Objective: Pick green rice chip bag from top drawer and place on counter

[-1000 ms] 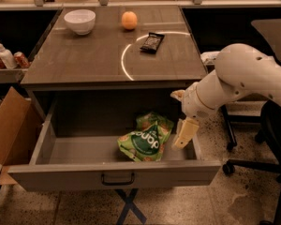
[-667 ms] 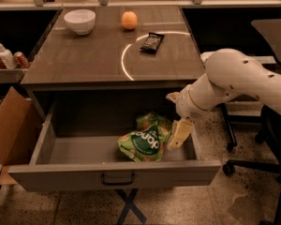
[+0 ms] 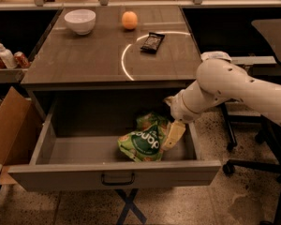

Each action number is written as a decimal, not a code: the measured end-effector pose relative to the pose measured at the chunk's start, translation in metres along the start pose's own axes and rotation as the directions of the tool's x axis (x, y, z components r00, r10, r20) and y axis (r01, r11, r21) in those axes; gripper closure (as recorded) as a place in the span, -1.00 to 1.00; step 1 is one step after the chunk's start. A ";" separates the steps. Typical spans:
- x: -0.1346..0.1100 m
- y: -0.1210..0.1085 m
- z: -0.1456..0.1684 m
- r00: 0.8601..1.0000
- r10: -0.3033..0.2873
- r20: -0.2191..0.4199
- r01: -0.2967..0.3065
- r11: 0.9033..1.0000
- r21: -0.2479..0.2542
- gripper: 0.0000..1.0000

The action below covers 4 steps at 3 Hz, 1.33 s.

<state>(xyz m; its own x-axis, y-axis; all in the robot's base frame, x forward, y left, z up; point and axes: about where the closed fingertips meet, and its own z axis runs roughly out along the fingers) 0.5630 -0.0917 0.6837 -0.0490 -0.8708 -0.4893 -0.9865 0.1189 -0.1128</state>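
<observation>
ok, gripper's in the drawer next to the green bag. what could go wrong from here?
1. The gripper sits at the right edge of the crumpled green rice chip bag in the top drawer; it may catch only a fold and slip.
2. The arm enters just below the front edge of the counter; a straight lift could hit it.

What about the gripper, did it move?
Yes. The gripper slid slightly left, away from the right wall of the top drawer, toward the green rice chip bag.

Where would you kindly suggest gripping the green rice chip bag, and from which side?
Probably its raised, crumpled edge beside the gripper, from above: the green rice chip bag lies flattish on the top drawer floor, whose walls block sideways approach.
</observation>
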 end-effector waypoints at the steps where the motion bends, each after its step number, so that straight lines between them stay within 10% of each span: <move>1: -0.007 -0.002 0.018 1.000 0.004 0.015 -0.004 1.000 -0.009 -1.00; 4: -0.021 -0.008 0.072 1.000 0.022 0.014 -0.021 0.996 -0.088 -1.00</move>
<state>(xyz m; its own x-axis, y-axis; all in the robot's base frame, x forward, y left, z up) 0.5828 -0.0397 0.6328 -0.0684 -0.8611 -0.5039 -0.9952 0.0941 -0.0259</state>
